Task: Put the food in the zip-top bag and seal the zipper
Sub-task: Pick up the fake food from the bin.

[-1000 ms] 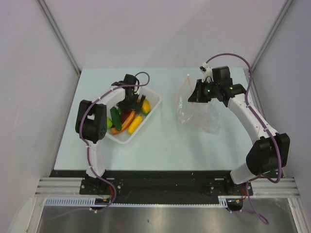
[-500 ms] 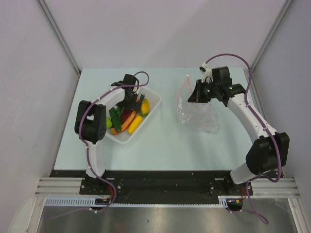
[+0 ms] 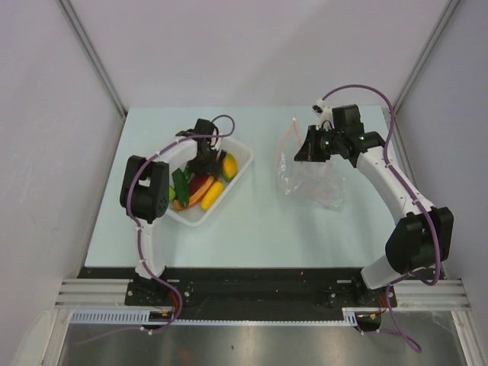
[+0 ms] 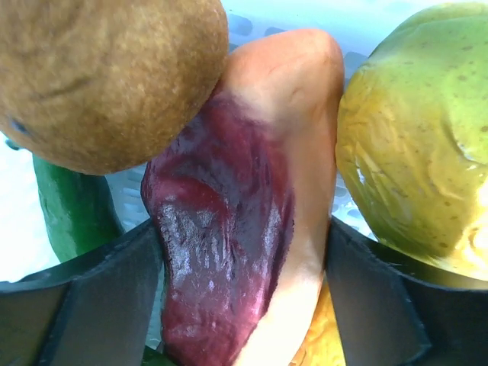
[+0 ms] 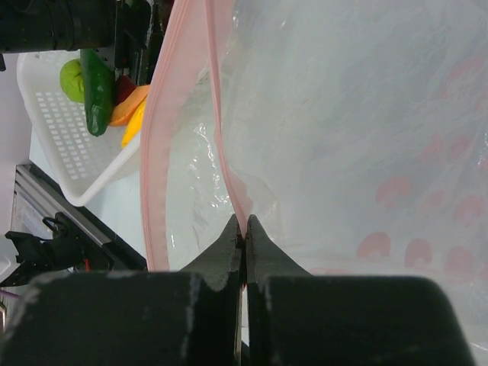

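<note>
The food lies in a white tray (image 3: 200, 216): a dark red and orange piece (image 3: 200, 184), a green cucumber (image 3: 181, 185) and yellow pieces (image 3: 213, 194). My left gripper (image 3: 203, 164) reaches down into the tray. In the left wrist view its fingers (image 4: 107, 305) press both sides of the dark red piece (image 4: 221, 252), between a brown ball (image 4: 107, 76) and a yellow-green piece (image 4: 415, 145). My right gripper (image 3: 303, 152) is shut on the zipper (image 5: 221, 114) and holds the mouth of the clear zip-top bag (image 3: 309, 179) raised and open toward the tray.
The tray stands left of centre on the pale table, the bag right of centre, with bare table between them. The right wrist view shows the tray (image 5: 69, 152) with the cucumber (image 5: 97, 91) and a lime-green ball (image 5: 71, 78) beyond the bag's mouth.
My left gripper has started to close on the dark red piece. The right gripper and the bag have stayed in place.
</note>
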Robot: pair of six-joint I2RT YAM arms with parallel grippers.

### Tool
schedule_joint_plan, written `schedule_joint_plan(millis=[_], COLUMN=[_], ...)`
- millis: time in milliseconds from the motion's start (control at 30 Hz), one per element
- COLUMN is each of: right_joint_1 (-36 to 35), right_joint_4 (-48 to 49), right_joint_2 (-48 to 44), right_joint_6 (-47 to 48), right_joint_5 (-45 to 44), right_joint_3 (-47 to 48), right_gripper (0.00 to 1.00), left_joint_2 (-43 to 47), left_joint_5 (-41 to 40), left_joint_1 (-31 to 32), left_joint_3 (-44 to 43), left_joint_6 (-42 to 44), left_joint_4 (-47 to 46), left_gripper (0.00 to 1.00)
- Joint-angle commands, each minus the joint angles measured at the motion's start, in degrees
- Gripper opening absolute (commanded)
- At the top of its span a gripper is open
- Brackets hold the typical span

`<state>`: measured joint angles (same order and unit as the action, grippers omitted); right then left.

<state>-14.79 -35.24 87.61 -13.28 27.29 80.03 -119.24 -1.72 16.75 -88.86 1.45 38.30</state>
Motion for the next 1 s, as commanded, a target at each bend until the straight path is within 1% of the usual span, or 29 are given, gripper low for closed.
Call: schedule_joint_plan(millis=[0,167,300,333,433,533,567,600,667,700,733,767,800,867,900,933,967], right_joint_1=[0.20,0.20,0.37,0.37,0.37,0.46,0.46,0.46,0.37,0.37,0.29,0.20,0.02,-0.15,-0.24,-0.24,-0.16], right_joint_4=[0.79,1.76,4.03,4.74,7.73,11.33,12.38,14.48,16.78,19.75,21.86,23.97,28.08,33.46,38.53,39.89,40.25], right_joint_2=[0.19,-0.77,-2.01,-2.27,-3.24,-3.50,-3.50,-2.98,-2.27,-1.92,-1.22,-0.96,-0.69,-0.34,-0.25,-0.25,-0.25], right_joint_6=[0.62,-0.52,-3.15,-3.85,-7.89,-12.81,-14.04,-17.36,-21.07,-25.00,-27.65,-29.85,-34.31,-38.47,-40.66,-42.25,-42.01], right_joint_5=[1.89,5.31,9.88,12.15,16.28,20.24,21.22,23.23,25.61,28.06,29.39,30.53,32.28,34.40,35.54,35.73,35.90], right_joint_3=[0.48,0.57,0.48,0.22,-0.05,-0.14,-0.22,-0.40,-0.92,-1.36,-1.89,-3.11,-3.56,-5.05,-6.19,-6.37,-6.46], right_gripper=[0.00,0.00,0.00,0.00,0.00,0.00,0.00,0.00,0.00,0.00,0.00,0.00,0.00,0.00,0.00,0.00,0.00], left_joint_2=[4.01,10.95,16.30,16.93,20.00,22.46,23.08,23.87,27.28,28.61,31.32,32.57,33.71,37.04,38.19,39.08,39.87], left_joint_5=[1.19,1.19,1.19,1.10,1.71,4.52,6.62,7.59,12.06,13.74,15.15,17.95,19.45,23.14,26.55,27.72,28.43], left_joint_1=[0.21,0.21,0.21,0.21,0.12,0.12,0.12,0.12,0.12,0.03,0.03,0.03,0.03,0.12,0.30,0.56,0.82], left_joint_3=[-0.09,-0.17,-0.35,-0.35,-0.09,-0.17,-0.26,-0.09,1.40,2.02,2.55,3.07,2.99,2.64,2.64,2.55,2.03], left_joint_6=[-1.01,-1.10,-1.01,-2.41,-2.94,-3.82,-4.09,-4.53,-5.93,-6.37,-7.25,-7.69,-9.26,-10.59,-12.33,-13.13,-13.66], left_joint_4=[0.19,2.30,3.27,3.44,3.01,2.39,2.04,1.60,-1.29,-2.78,-6.28,-7.88,-9.55,-15.61,-17.98,-22.79,-24.84], left_gripper=[0.78,0.70,0.70,0.70,0.70,0.70,0.70,0.70,0.71,0.71,0.71,0.71,0.72,0.74,0.75,0.76,0.78])
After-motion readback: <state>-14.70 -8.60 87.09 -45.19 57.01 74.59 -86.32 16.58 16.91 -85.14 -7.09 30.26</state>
